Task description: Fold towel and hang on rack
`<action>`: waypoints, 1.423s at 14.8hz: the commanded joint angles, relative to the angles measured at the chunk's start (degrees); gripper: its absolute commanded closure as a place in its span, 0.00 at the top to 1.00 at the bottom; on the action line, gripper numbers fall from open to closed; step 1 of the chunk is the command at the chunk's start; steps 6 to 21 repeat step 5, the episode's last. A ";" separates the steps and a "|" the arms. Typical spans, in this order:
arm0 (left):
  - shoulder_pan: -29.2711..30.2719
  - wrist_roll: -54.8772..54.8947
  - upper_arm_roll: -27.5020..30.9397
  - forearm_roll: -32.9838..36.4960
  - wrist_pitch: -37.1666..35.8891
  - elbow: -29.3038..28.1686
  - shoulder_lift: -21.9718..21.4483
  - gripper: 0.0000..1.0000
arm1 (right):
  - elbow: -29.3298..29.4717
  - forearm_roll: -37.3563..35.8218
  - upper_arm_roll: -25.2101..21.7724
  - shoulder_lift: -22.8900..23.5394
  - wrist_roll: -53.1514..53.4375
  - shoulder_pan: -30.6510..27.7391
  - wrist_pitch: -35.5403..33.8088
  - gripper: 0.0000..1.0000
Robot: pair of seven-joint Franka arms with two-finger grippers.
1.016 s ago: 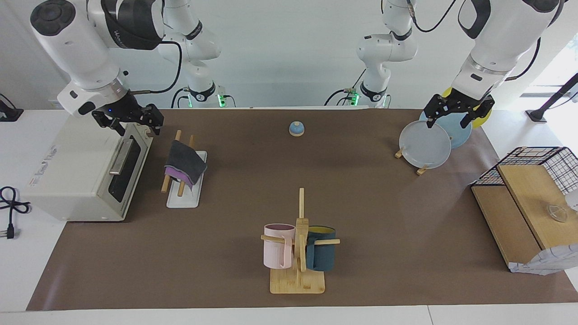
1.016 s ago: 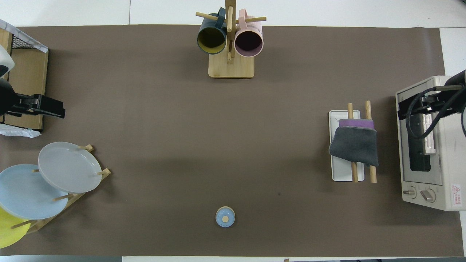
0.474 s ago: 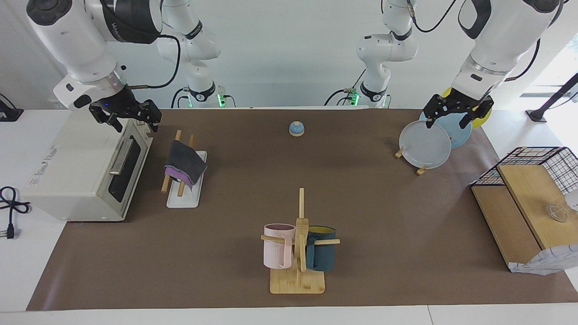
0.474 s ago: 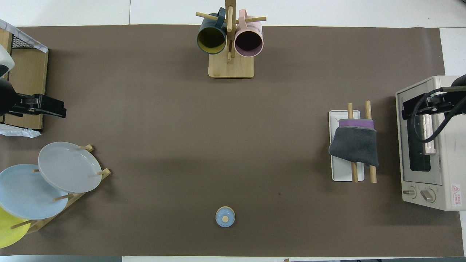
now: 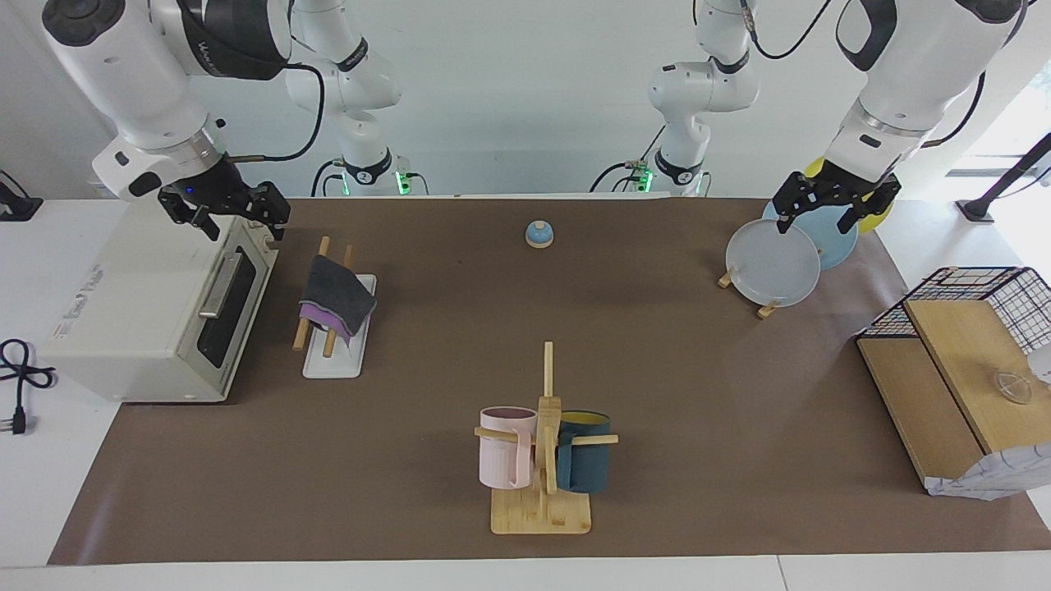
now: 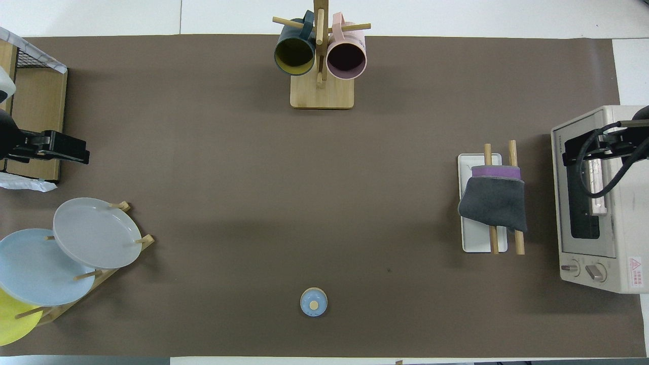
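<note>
The towel (image 5: 337,300) is hung folded over the two wooden rods of the rack (image 5: 334,353), dark grey face outward, with a purple edge exposed along the side farther from the robots. Towel and rack are unchanged from the earlier frames.

The right gripper (image 5: 223,210) is held in the air over the top of the toaster oven (image 5: 139,312), above the corner nearest the robots and the rack. Its fingers are spread apart and nothing is held between them. The towel is found beside and below this gripper, toward the middle of the table, well apart from the fingertips. Compared with one second earlier, the right gripper has hardly moved and is still held over the toaster oven.

The left gripper (image 5: 833,203) is suspended beside the plate stand at the left arm's end of the table, near the grey plate (image 5: 773,263). Its fingers are likewise released and empty. No clear shift is observed against the earlier frames. The towel and rack are located well apart from this gripper, toward the right arm's end of the table.

The bell (image 5: 539,234), the mug stand (image 5: 542,501) and both mugs are unchanged in position.
</note>
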 commanded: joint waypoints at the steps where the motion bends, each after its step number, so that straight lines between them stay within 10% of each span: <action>1: 0.45 0.51 0.34 -0.76 0.88 -1.02 -0.70 1.00 | -0.88 0.40 0.11 -0.49 0.60 -0.64 1.34 1.00; 21: 0.45 0.60 0.34 -0.76 0.27 -1.02 -0.70 1.00 | -0.88 0.31 0.11 -0.58 0.69 -0.55 1.34 1.00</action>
